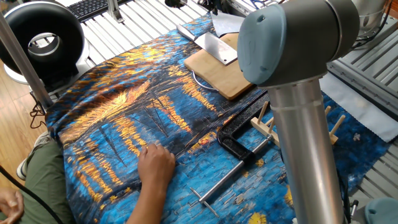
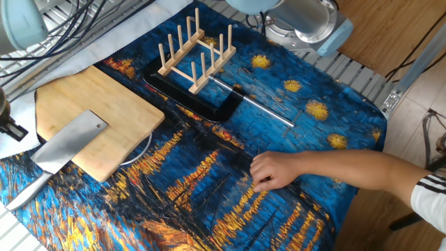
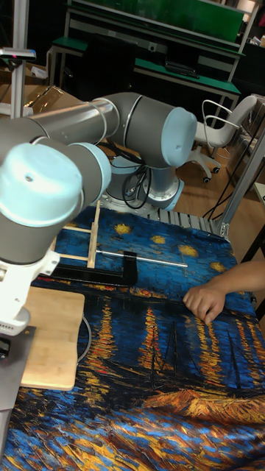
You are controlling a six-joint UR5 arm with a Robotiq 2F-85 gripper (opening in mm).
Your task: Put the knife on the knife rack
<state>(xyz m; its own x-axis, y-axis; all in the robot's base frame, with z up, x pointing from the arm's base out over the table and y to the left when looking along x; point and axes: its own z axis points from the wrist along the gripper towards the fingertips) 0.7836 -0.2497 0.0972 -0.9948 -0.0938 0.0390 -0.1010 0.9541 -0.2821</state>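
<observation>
The knife [image 2: 72,141] lies flat with its broad silver blade on the wooden cutting board [image 2: 104,104] and its steel handle [image 2: 26,191] out over the cloth. It also shows in one fixed view as the knife [image 1: 217,47] and at the tall view's bottom left as the knife [image 3: 12,383]. The knife rack [image 2: 196,50] stands upright at the far end of the table with nothing between its pegs. Only a black tip of my gripper [image 2: 12,130] shows at the left edge, apart from the knife. Its jaws are cut off by the frame.
A black clamp [image 2: 202,101] with a thin steel rod [image 2: 254,104] lies right beside the rack. A person's hand [image 2: 273,171] rests on the blue and orange cloth. My arm's big grey elbow [image 1: 292,43] hides most of the rack in one fixed view.
</observation>
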